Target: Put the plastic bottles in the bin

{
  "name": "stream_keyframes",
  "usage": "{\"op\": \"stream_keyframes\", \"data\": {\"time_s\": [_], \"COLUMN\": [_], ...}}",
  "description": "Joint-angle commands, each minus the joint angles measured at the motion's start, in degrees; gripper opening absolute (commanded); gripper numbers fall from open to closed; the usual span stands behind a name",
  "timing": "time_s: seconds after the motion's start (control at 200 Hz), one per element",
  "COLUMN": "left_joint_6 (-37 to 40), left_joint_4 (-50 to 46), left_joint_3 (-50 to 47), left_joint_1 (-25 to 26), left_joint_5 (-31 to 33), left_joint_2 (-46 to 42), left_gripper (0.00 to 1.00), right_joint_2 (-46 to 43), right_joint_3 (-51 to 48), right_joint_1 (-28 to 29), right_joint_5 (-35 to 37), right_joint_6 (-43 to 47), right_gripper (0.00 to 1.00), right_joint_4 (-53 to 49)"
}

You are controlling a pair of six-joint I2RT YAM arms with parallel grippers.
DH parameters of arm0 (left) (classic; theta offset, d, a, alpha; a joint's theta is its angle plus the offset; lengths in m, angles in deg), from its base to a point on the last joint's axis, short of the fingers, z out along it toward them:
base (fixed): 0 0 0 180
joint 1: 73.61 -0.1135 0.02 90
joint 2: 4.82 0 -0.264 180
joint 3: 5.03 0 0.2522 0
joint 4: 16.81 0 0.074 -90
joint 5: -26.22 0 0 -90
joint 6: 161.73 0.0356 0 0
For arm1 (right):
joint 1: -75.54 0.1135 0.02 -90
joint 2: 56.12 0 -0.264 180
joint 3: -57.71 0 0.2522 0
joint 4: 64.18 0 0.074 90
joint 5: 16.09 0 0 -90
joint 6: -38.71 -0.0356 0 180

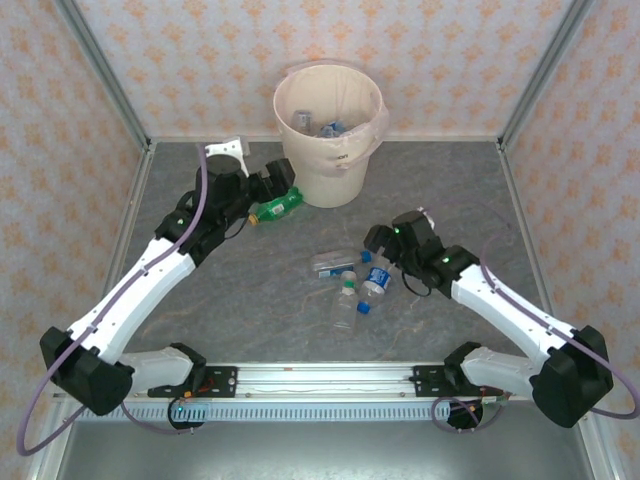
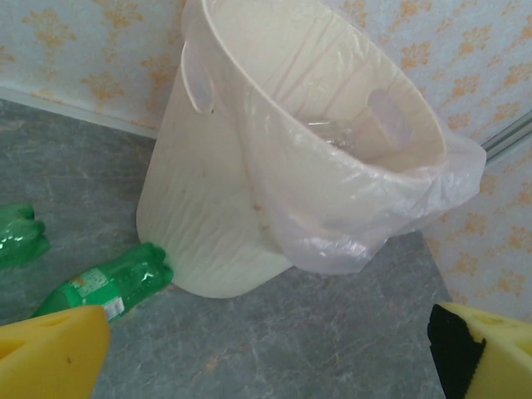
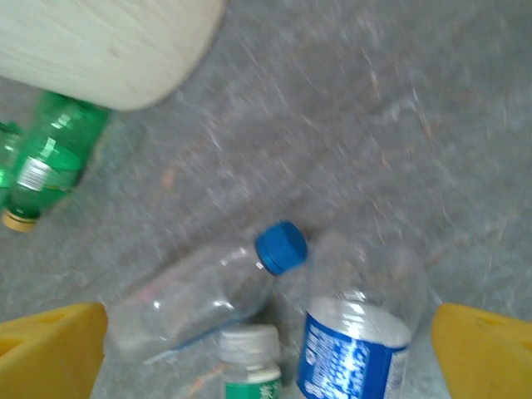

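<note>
Yellow pads [image 3: 50, 353] of the right gripper [image 3: 266, 353] sit in the bottom corners of its wrist view, spread wide and holding nothing. Between them, at bottom centre, lie three clear plastic bottles: a blue-capped bottle [image 3: 187, 307] on its side, a blue-labelled bottle [image 3: 357, 341] just beside it, and a white-capped bottle [image 3: 249, 370] at the lower edge. At upper left a green bottle [image 3: 58, 150] lies with its base against the bin [image 3: 108, 50]. From above, the bin stands at top centre of the grey table [image 1: 250, 310], with a few discarded bottles [image 1: 330, 128] inside. Its pinkish bag [image 2: 357, 216] drapes over the rim. The left gripper [image 2: 266, 349] hovers high above the table by the bin, jaws likewise wide apart and empty, the green bottle at lower left of its view.
</note>
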Motion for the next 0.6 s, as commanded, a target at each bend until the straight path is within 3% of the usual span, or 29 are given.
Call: {"op": "stream_keyframes", "data": {"time_s": [0.0, 0.195, 0.596], "left_joint_6": [0.82, 1.71, 1.50], "left_joint_4": [2.32, 0.46, 0.17], "left_joint_3": [-2.71, -4.00, -3.71], "left_joint_1": [0.00, 0.01, 0.02], "left_joint_5": [-1.30, -0.49, -1.24], "left_joint_2": [-2.96, -4.71, -4.29], "left_gripper": [0.99, 0.99, 0.99], "right_joint_2": [-0.50, -0.07, 2.55], "right_joint_3": [-3.80, -10.41, -15.02], "right_joint_1": [0.41, 0.94, 1.84], "right_joint_5": [-3.13, -6.13, -7.48], "right_joint_6": [-6.05, -11.44, -12.62], "right_gripper": [0.92, 0.79, 0.71], "right_joint_4": [3.04, 9.08, 14.54]}}
